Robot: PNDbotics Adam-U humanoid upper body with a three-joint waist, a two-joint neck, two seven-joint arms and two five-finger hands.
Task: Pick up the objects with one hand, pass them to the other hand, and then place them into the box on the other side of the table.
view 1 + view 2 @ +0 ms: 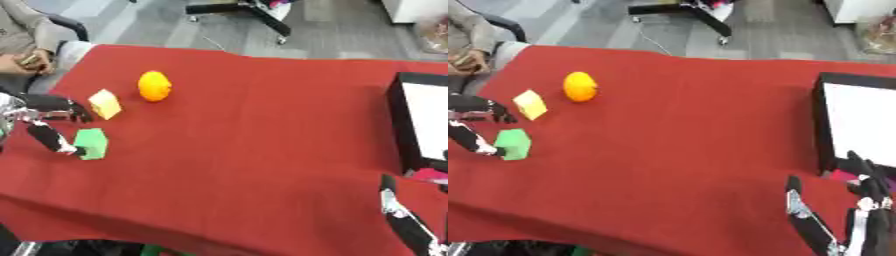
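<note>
The left hand (48, 122) reaches in over the red bench (254, 150), its fingers spread, one fingertip touching the green block (91, 143). A yellow block (105, 104) sits just beyond, an orange (154, 86) beside it. The black-rimmed box (411, 125) lies at the far right edge. The right hand (407, 220) rests near the lower right corner.

A matt red cloth (262, 150) covers the counter, lying smooth. The orange fruit (154, 86) near the left edge has a faint sheen. The yellow block (105, 104) and green block (91, 143) look matt. The box (824, 125) has dull black walls and a white inside.
</note>
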